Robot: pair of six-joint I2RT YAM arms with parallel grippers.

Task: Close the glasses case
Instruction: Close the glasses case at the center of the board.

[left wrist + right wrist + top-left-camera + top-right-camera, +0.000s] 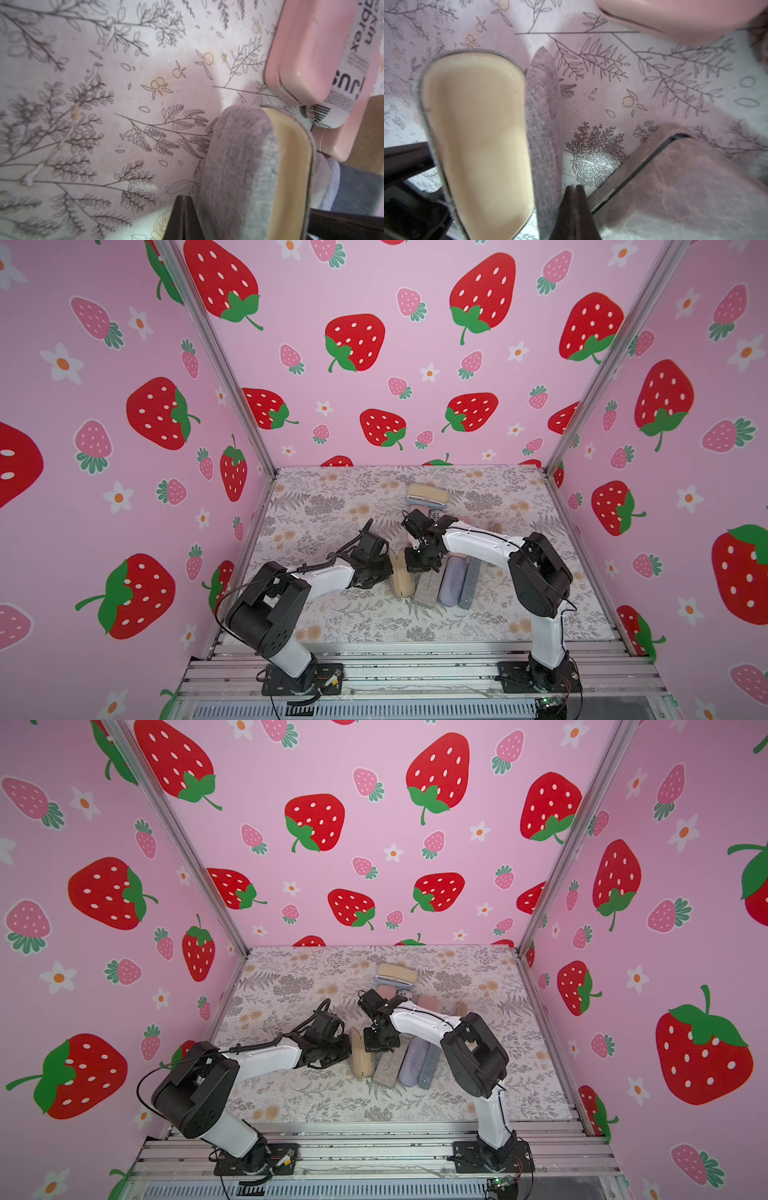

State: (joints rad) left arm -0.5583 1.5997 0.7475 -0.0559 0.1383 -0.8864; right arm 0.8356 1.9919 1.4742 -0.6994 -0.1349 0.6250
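Standing on edge between both grippers, the grey fabric glasses case gapes open, its beige lining showing; the left gripper, fingers pinched together and empty, sits just beside one outer shell; the right gripper, likewise clenched on nothing, sits just beside the opposite half.

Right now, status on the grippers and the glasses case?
Left gripper shut, empty. Right gripper shut, empty. Glasses case open, between them. Marbled grey case close beside it.
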